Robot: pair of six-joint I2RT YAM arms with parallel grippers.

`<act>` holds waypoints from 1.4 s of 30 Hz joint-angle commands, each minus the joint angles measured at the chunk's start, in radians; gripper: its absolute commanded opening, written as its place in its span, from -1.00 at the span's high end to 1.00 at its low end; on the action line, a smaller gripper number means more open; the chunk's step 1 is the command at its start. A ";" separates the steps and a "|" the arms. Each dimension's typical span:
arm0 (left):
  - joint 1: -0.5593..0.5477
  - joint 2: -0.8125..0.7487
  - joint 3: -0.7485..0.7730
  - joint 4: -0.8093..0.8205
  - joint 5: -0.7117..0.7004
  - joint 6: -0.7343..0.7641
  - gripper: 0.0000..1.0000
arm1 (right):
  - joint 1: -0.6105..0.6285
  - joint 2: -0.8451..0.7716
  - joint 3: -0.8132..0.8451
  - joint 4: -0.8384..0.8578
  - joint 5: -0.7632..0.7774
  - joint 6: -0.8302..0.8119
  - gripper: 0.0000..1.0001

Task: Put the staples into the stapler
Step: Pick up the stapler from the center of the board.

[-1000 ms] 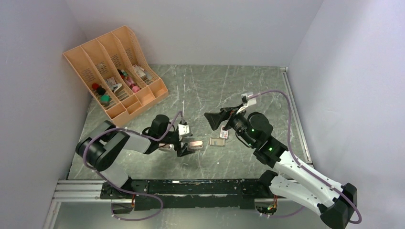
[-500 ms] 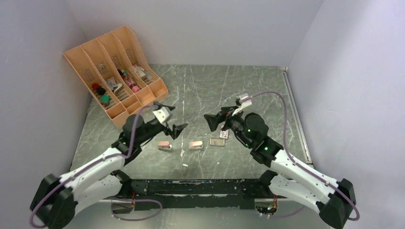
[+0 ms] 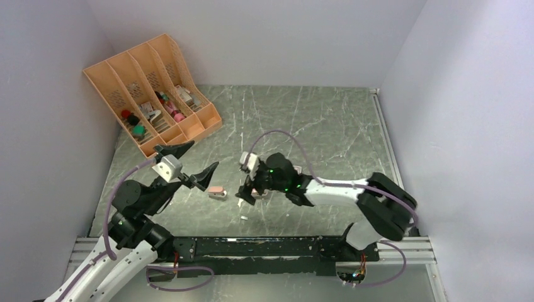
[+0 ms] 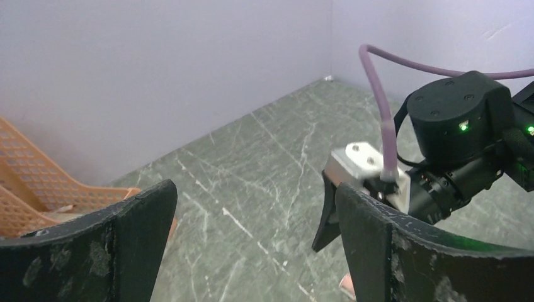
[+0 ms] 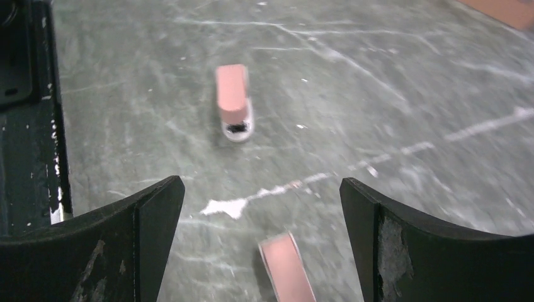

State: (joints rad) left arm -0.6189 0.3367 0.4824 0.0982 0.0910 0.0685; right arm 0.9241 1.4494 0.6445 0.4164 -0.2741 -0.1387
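while left gripper (image 3: 205, 154) and right gripper (image 5: 261, 192) gape empty, a pink stapler (image 3: 217, 192) lies between.

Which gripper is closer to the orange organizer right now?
Left. The left gripper hangs just in front of the organizer; the right gripper is farther off, low over a pink stapler.

We see the table (image 5: 390, 75) as a matt, stone-like grey surface with pale scratches, and the pink stapler (image 5: 233, 94) as smooth plastic. The right gripper (image 5: 261, 189) has matt black fingers (image 5: 94, 251), scuffed grey.
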 commanded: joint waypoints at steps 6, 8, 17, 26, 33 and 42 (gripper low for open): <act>0.003 -0.037 0.046 -0.161 -0.039 0.059 -0.99 | 0.097 0.275 0.126 0.203 -0.079 -0.139 -0.99; 0.002 -0.035 0.052 -0.163 -0.029 0.057 -0.99 | 0.101 0.320 0.141 0.212 -0.073 -0.131 -0.99; 0.003 -0.025 0.058 -0.143 0.000 0.048 -0.98 | 0.105 0.463 0.205 0.224 -0.047 -0.130 -0.87; 0.002 -0.054 0.056 -0.109 -0.046 0.058 -0.99 | 0.109 0.521 0.197 0.260 -0.008 -0.128 -0.70; 0.002 -0.049 0.065 -0.110 -0.039 0.074 -0.99 | 0.108 0.564 0.237 0.202 -0.027 -0.141 -0.43; 0.002 -0.056 0.070 -0.116 -0.033 0.082 -0.98 | 0.108 0.565 0.211 0.164 -0.043 -0.141 -0.02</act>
State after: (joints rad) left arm -0.6189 0.2905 0.5171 -0.0345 0.0704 0.1383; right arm 1.0298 1.9820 0.8761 0.6464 -0.3252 -0.2562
